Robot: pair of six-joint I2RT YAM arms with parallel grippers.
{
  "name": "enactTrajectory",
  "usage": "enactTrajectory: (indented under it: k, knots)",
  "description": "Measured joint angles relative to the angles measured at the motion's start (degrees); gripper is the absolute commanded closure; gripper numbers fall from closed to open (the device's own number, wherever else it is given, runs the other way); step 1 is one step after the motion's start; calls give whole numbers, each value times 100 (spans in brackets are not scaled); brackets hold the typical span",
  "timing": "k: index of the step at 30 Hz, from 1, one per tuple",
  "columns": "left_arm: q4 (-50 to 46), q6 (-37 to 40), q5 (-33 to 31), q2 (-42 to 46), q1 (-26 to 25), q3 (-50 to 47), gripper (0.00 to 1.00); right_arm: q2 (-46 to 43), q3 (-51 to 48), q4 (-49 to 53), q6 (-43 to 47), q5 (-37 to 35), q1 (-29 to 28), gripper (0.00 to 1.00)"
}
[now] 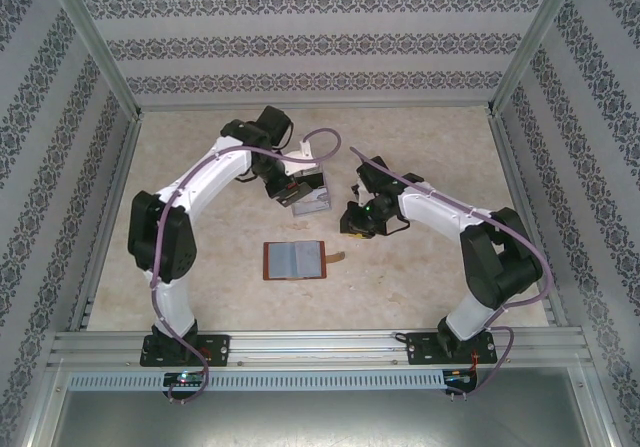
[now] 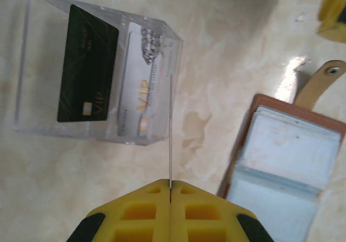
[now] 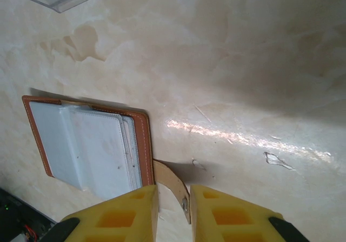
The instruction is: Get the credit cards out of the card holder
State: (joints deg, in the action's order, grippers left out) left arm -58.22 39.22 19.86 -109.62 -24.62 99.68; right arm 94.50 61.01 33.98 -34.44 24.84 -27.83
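The card holder (image 1: 294,260) lies open on the table, reddish-brown with grey-blue pockets (image 3: 89,144), its strap tab (image 3: 166,171) pointing right. My left gripper (image 2: 171,183) is shut on one credit card (image 2: 170,128), seen edge-on as a thin line and held upright over the near wall of a clear tray (image 2: 24,63). In the tray lie a dark card (image 2: 89,63) and a pale VIP card (image 2: 143,74). My right gripper (image 3: 173,187) hovers by the holder's right edge, jaws a little apart. The strap shows in the gap, ungripped.
The tray (image 1: 312,199) sits just behind the card holder, under the left gripper (image 1: 290,195). The right gripper (image 1: 355,222) is to its right. Patterned walls and metal rails (image 1: 320,342) fence the table on all sides.
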Motion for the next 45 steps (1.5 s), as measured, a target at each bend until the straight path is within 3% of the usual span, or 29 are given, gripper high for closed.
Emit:
enactTrajectory:
  k: [15,32,35,37,39,45]
  knots:
    - [-575,741,-227,-1659,7,2625,100,-13,-57,162,35,0,28,76]
    - [-1276,953,-212,-2553,35,3195,100,-11,-131,166,37,0,111,76]
    - [-1329,984,-240,-2669,35,3283,94,-11,-131,166,37,0,111,76]
    - [-1333,1001,-282,-2708,35,3335,80,-11,-133,164,37,0,111,76]
    - [-1325,992,-396,-2728,35,3386,74,-11,-142,164,37,0,111,76]
    - [-1161,918,-688,-2728,35,3397,69,-11,-153,164,35,0,111,76]
